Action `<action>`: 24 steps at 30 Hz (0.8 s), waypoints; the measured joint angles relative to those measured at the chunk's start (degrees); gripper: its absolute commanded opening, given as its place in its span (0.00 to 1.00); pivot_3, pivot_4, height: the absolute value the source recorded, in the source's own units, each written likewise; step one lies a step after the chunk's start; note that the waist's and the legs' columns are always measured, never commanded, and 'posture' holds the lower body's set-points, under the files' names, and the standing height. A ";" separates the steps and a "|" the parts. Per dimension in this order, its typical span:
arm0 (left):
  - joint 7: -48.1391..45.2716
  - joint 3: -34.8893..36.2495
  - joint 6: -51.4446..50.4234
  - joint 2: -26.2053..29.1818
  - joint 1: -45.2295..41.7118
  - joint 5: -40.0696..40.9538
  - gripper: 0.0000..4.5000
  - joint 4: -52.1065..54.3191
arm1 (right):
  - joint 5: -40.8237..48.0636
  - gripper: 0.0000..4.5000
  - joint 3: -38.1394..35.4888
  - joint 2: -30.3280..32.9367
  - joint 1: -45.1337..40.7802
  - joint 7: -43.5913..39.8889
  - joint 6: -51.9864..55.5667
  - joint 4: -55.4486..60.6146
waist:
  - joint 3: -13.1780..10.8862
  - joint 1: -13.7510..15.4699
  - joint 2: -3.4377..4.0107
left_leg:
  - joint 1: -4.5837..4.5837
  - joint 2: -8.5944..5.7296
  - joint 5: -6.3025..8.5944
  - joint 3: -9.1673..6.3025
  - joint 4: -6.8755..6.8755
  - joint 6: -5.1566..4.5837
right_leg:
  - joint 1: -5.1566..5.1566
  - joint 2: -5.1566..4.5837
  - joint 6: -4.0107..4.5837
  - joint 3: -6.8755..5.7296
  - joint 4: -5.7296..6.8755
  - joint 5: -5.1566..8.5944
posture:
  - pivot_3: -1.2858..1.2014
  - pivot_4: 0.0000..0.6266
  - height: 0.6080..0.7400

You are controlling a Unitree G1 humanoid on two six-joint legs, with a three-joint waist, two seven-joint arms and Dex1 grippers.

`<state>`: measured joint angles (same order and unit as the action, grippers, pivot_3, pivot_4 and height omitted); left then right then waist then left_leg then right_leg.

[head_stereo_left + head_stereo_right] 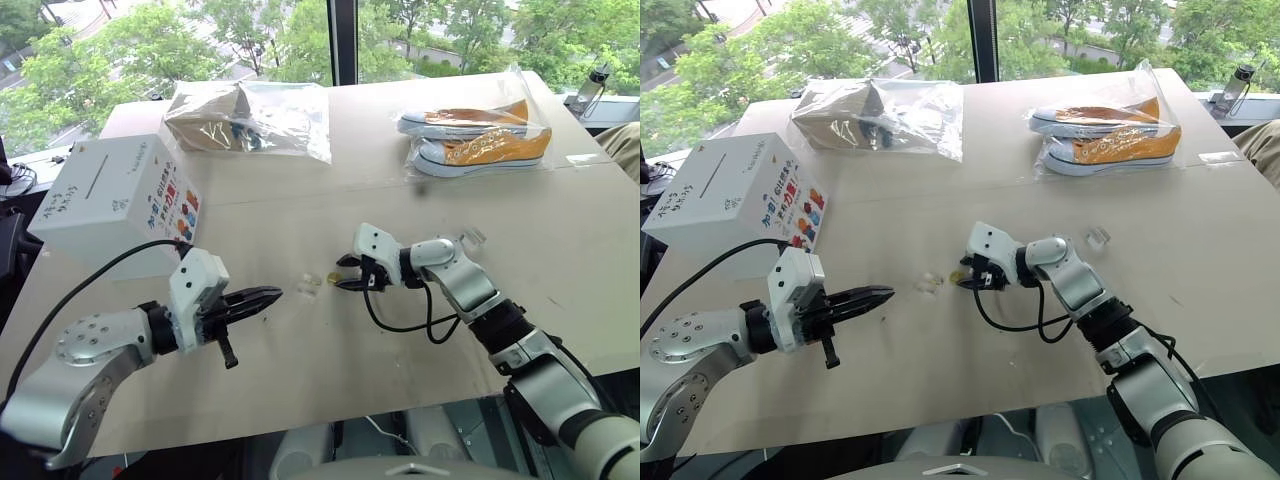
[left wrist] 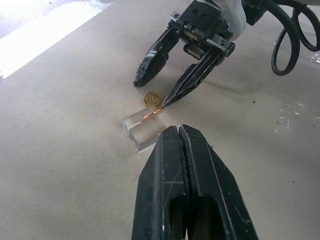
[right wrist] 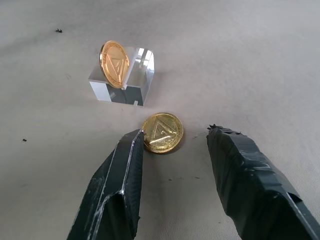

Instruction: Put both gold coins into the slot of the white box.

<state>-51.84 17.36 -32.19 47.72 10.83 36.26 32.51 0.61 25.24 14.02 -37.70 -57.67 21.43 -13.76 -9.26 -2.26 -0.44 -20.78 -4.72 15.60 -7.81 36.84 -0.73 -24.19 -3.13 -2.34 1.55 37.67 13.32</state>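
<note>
One gold coin (image 3: 162, 132) lies flat on the table between the tips of my open right gripper (image 3: 176, 131), touching one fingertip (image 3: 134, 140). The other gold coin (image 3: 114, 64) stands tilted on edge in a small clear case (image 3: 131, 87) just beyond it. My left gripper (image 2: 179, 131) is shut and empty, hovering a short way from the case and pointing at it. The white box (image 1: 110, 200) stands at the table's left edge with its dark slot (image 1: 95, 180) in the top face, well away from both grippers (image 1: 345, 278).
A clear bag with a brown item (image 1: 250, 115) and a bag of orange sneakers (image 1: 475, 140) lie at the back of the table. Another clear case (image 1: 470, 237) sits behind my right forearm. A black cable (image 1: 400, 322) loops under the right wrist.
</note>
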 measured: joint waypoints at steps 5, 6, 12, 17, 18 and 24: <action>-0.38 0.00 0.06 -0.01 0.28 -0.03 0.00 -0.13 | 0.20 0.48 0.52 0.46 0.43 -1.48 0.35 1.39 | 0.00 0.00 0.00 | -0.03 0.00 -0.01 0.01 -0.03 0.03 | -0.01 0.00 -0.01 0.00 -0.10 0.01 | 0.52 0.24 1.00; -0.39 0.00 0.10 -0.02 0.27 -0.03 0.00 -0.18 | 0.20 0.48 0.59 0.42 0.43 -1.64 0.20 1.39 | 0.00 -0.02 0.00 | -0.03 0.00 -0.01 0.01 -0.06 0.04 | -0.01 0.00 -0.01 0.01 -0.13 0.01 | 0.52 0.24 1.00; -0.47 0.01 0.42 -0.09 0.50 -0.05 0.00 -0.57 | -0.48 0.48 0.83 -0.02 0.27 -1.75 -1.62 0.60 | 0.00 -0.17 0.00 | -0.03 0.03 -0.01 0.04 -0.14 0.04 | -0.04 0.01 -0.01 0.04 -0.18 0.01 | 0.52 0.24 1.00; -0.52 0.01 0.60 -0.27 0.82 -0.07 0.00 -0.58 | -1.76 0.48 1.41 -0.60 0.02 -1.76 -3.67 -0.60 | 0.00 -0.24 0.00 | 0.01 0.04 -0.01 0.05 -0.14 0.04 | -0.03 0.03 -0.01 0.05 -0.13 0.01 | 0.52 0.24 1.00; -0.54 0.01 0.66 -0.30 0.88 -0.08 0.00 -0.58 | -2.12 0.48 1.52 -0.65 0.02 -1.77 -4.31 -0.72 | 0.00 -0.26 0.00 | 0.02 0.04 -0.01 0.06 -0.14 0.03 | -0.04 0.04 -0.01 0.05 -0.12 0.01 | 0.52 0.24 1.00; -0.55 0.01 1.19 -0.34 1.14 -0.13 0.00 -0.58 | -2.84 0.48 1.76 -0.77 0.03 -1.86 -6.36 -1.37 | 0.00 -0.30 0.00 | 0.02 0.06 -0.01 0.06 -0.14 0.05 | -0.04 0.06 0.00 0.06 -0.11 0.01 | 0.52 0.24 1.00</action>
<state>-52.39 17.37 -31.01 47.37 11.97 36.13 31.92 -2.24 27.01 13.25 -37.68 -59.53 15.08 -15.12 -9.26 -2.55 -0.44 -20.76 -4.65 15.58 -7.75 36.69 -0.68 -24.23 -3.07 -2.34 1.61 37.57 13.32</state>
